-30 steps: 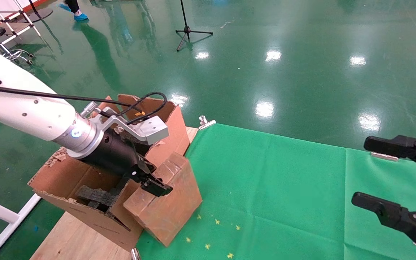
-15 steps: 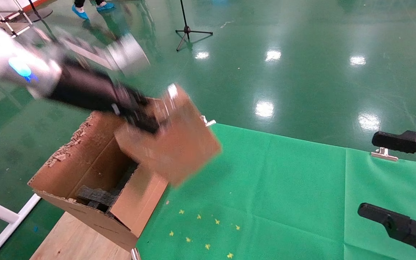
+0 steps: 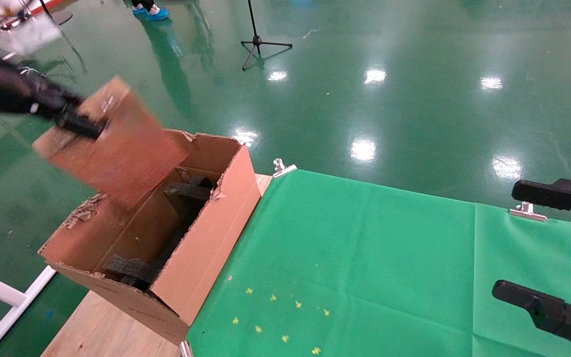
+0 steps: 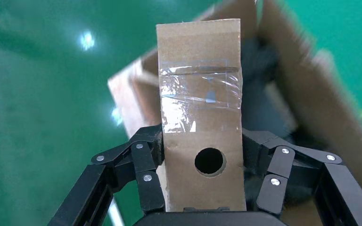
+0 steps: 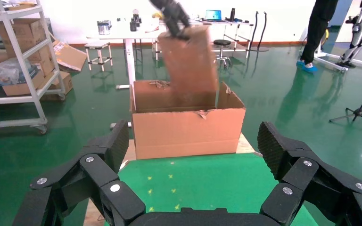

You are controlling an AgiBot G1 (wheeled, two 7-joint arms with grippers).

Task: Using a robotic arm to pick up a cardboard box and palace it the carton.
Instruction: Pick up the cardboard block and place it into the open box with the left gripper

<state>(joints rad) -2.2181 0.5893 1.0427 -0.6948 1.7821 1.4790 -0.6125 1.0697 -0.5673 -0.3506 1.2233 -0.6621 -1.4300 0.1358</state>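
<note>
Now the left black linked-finger gripper [image 4: 202, 181] clamps the small flat brown cardboard box [image 3: 112, 141] in mid-air.
Hanging tilted from the fingers [image 4: 143, 172], the box sits above the large brown corrugated carton [image 3: 206, 233] with black foam pieces [image 3: 132, 270]; the right black gripper [image 5: 195, 160] is spread wide, empty, well apart over the green cloth [image 3: 389, 267].
</note>
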